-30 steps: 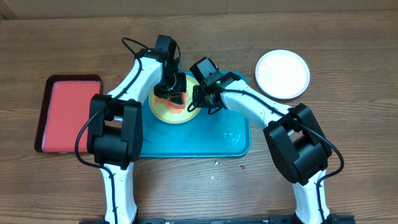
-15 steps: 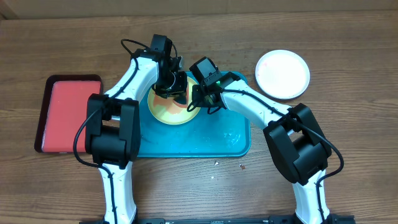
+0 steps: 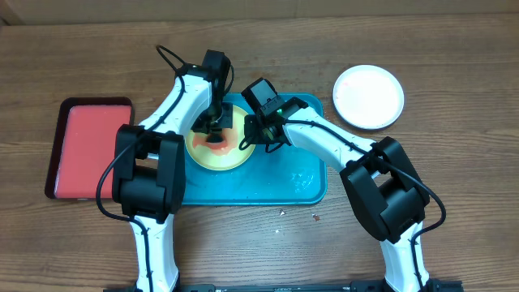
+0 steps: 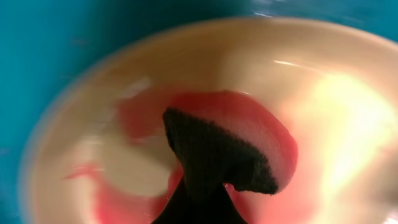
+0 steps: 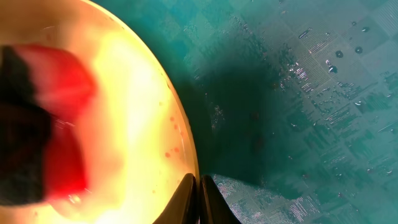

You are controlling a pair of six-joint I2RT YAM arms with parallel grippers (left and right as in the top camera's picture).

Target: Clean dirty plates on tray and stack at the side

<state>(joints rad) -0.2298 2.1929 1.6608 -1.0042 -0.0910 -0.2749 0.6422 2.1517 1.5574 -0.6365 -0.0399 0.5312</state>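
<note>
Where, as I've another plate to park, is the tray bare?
The teal tray's right half is bare but wet, between the yellow-green plate and its right rim. The left end is crowded: left gripper holding a red sponge on that plate, right gripper pinching its rim.

left gripper [image 3: 212,135] — clamped, pointing down | right gripper [image 3: 246,141] — pinched, reaching left

I saw a yellow-green plate [image 3: 231,156] streaked with red smears [image 4: 261,130] and tiny red specks, on a teal-blue tray [image 3: 276,180] with a faint checkered texture. A plain white plate [image 3: 369,96] and a red, dark-rimmed tray [image 3: 87,150] sat on the brown wood-grain table [image 3: 454,49]. The robot arms [image 3: 324,139] were white with black joints.
</note>
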